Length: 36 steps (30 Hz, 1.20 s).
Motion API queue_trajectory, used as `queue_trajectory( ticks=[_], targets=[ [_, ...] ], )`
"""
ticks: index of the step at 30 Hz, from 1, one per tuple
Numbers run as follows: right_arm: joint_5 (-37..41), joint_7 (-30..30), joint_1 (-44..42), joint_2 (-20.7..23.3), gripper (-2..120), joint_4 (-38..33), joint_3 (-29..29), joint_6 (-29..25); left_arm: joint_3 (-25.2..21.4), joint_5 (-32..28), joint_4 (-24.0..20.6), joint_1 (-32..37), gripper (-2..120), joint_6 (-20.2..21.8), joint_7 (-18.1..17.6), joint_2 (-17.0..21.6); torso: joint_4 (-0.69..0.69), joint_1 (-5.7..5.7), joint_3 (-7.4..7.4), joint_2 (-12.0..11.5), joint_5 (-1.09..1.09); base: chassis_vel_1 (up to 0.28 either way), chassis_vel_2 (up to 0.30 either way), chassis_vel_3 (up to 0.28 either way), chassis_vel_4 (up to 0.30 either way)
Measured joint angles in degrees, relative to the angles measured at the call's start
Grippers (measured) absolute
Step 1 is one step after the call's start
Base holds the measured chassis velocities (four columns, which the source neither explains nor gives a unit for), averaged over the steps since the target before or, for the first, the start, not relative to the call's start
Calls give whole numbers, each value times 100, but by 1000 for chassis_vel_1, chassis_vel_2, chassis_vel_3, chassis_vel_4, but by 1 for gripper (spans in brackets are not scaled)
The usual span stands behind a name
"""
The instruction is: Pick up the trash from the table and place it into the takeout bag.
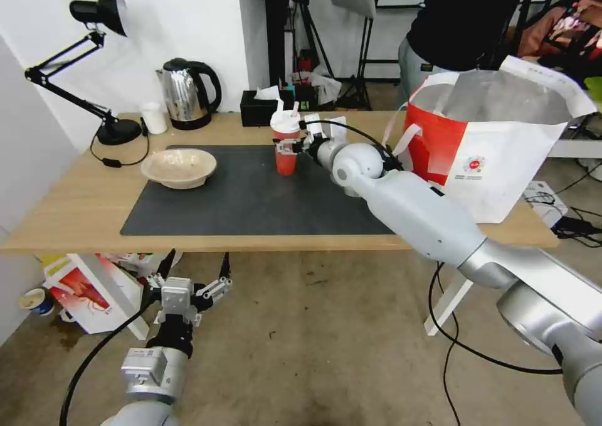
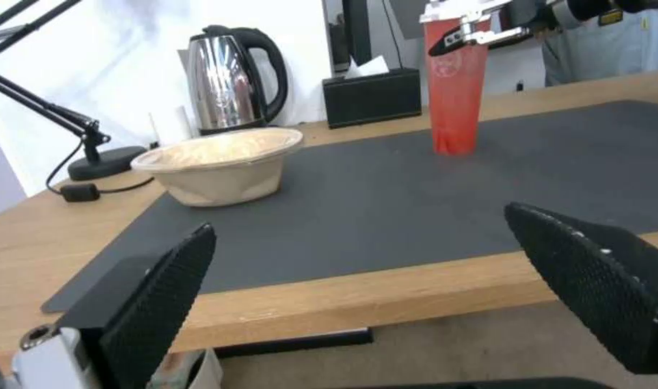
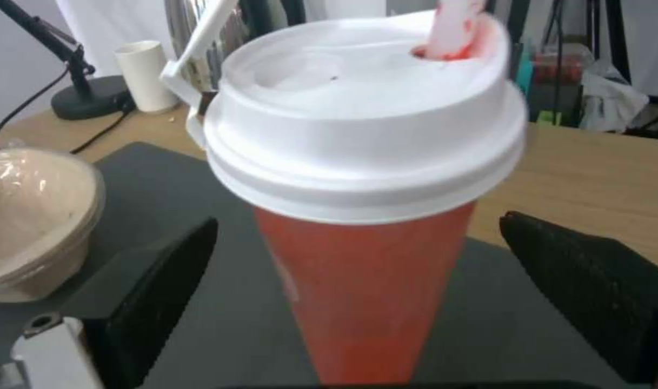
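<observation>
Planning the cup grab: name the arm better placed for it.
Right. Its tool is open with the red cup between its fingers on the mat. The left tool is held open in front of the table edge.

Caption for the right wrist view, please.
Open right gripper straddling the red cup on the dark mat, beige bowl alongside.
</observation>
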<state>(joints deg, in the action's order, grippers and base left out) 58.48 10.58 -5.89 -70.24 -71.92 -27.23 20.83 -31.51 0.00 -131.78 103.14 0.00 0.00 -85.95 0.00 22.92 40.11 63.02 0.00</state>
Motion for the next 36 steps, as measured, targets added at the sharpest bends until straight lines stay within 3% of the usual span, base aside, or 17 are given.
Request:
queue_trajectory(
  ticks=[17,21,30,36],
  targets=[
    [-59,-176,101,-206,100,373,-52,-100,0,0,0,0,100,0,0,0,0,0,0,0,0,0,0,0,0],
    [-42,-266,93,-199,90,420,-48,-156,0,0,0,0,100,0,0,0,0,0,0,0,0,0,0,0,0],
    [-37,-337,-2,-147,55,415,-8,-199,0,0,0,0,100,0,0,0,0,0,-1,0,1,0,0,0,0],
    [-38,-342,-33,-99,42,385,2,-206,0,0,0,0,100,0,0,0,1,0,0,0,1,0,0,0,0]
  ],
)
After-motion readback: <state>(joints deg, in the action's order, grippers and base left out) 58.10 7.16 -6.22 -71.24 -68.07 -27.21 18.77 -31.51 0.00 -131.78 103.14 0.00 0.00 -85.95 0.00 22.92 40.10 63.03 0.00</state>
